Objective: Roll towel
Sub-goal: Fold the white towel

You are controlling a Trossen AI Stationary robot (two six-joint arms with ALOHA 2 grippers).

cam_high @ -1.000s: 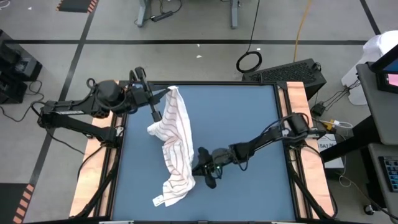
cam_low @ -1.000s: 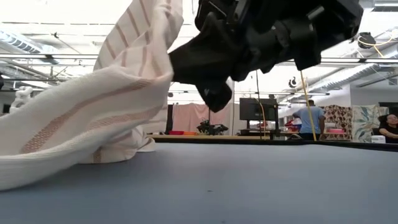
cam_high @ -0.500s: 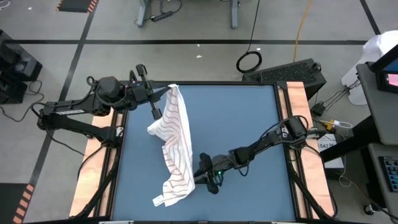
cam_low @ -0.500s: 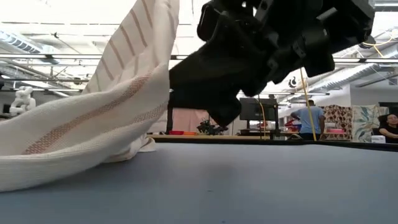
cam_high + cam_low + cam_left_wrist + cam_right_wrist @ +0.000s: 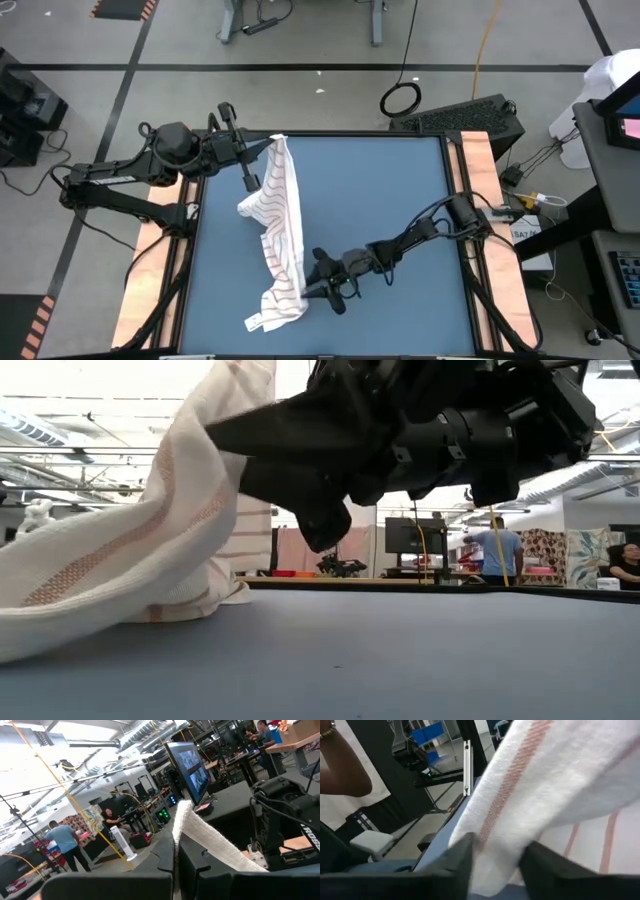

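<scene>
Two pincers work one towel [image 5: 281, 240], which runs as a rumpled strip down the left half of the worktop [image 5: 400, 200], from about 11 o'clock to 7 o'clock. Its far corner is lifted clear of the surface, clamped tight in the left pincer [image 5: 262, 152], whose fingers [image 5: 167, 857] meet on the cloth with no gap showing. The near end lies crumpled on the blue top.

At roughly 6 o'clock the right pincer [image 5: 312, 275] has its tips against the towel's right edge. In its wrist view the fingers [image 5: 462, 855] stand narrowly apart with a thick fold of cloth lying between them; whether they are pinching it yet I cannot tell.

The step in hand looks like taking a second hold so the cloth can be spread flat before any rolling. To do it well, the right pincer should close on a single edge or corner, not a bunched fold, and low enough to keep the layer from slipping out. Then the two arms should draw apart evenly, keeping the stripes straight. Pulling while the near end is still heaped risks dragging wrinkles into the roll.
</scene>
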